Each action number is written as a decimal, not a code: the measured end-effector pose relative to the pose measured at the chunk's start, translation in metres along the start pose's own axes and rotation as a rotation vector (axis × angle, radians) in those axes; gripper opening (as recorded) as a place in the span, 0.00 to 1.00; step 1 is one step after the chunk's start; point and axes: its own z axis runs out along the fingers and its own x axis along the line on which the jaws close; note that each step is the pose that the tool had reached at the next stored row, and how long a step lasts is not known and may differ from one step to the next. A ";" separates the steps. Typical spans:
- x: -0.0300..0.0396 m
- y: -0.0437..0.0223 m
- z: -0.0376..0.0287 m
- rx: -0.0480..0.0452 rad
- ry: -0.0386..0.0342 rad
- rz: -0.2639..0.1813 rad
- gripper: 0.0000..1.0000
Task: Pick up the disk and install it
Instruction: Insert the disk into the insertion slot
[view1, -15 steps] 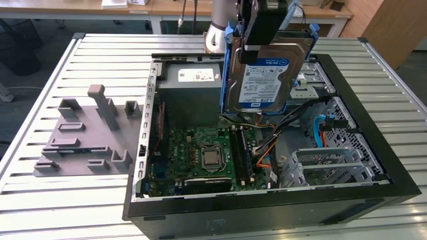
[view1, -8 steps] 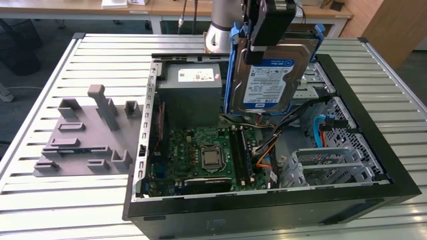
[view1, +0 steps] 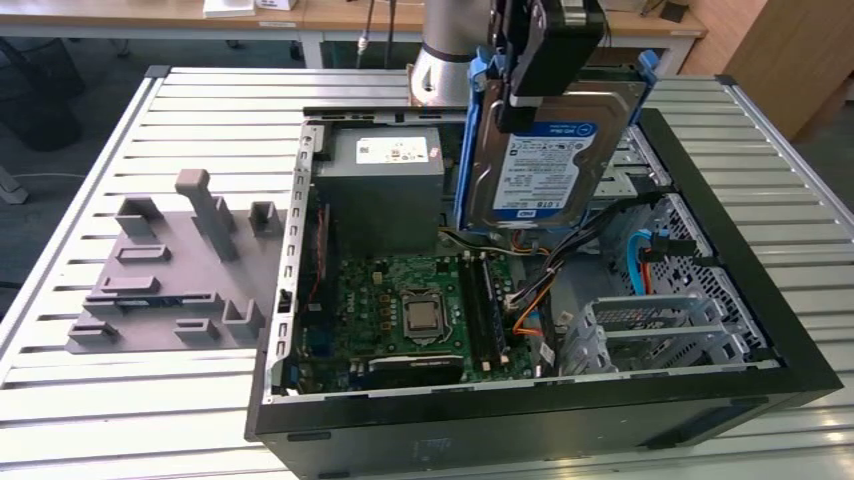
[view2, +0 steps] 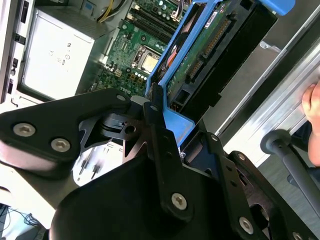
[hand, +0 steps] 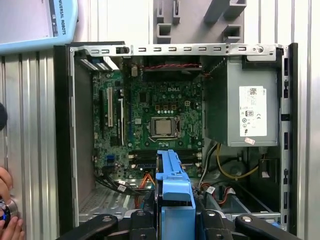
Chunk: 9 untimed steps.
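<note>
Above the open case (view1: 534, 425), the hand (view1: 518, 95) is clamped on the top edge of the disk (view1: 554, 150), which hangs nearly upright. It looks rigid, weighty and shock-sensitive, best gripped by its blue carrier (hand: 175, 185)

- The arm (view1: 441, 65) rises at the back of the exterior view.
- The tool (view1: 514, 95) points downward.
- Its fingers (view2: 162, 150) are clamped on the upper edge of the disk (view1: 547, 160), which it holds raised and on edge.
</note>
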 end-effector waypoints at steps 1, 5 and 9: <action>0.0010 -0.0003 0.0000 0.0000 0.0000 0.000 0.37; 0.0074 -0.0016 0.0002 0.0000 0.0000 0.000 0.37; 0.0126 -0.0024 0.0003 0.0000 0.0000 0.000 0.37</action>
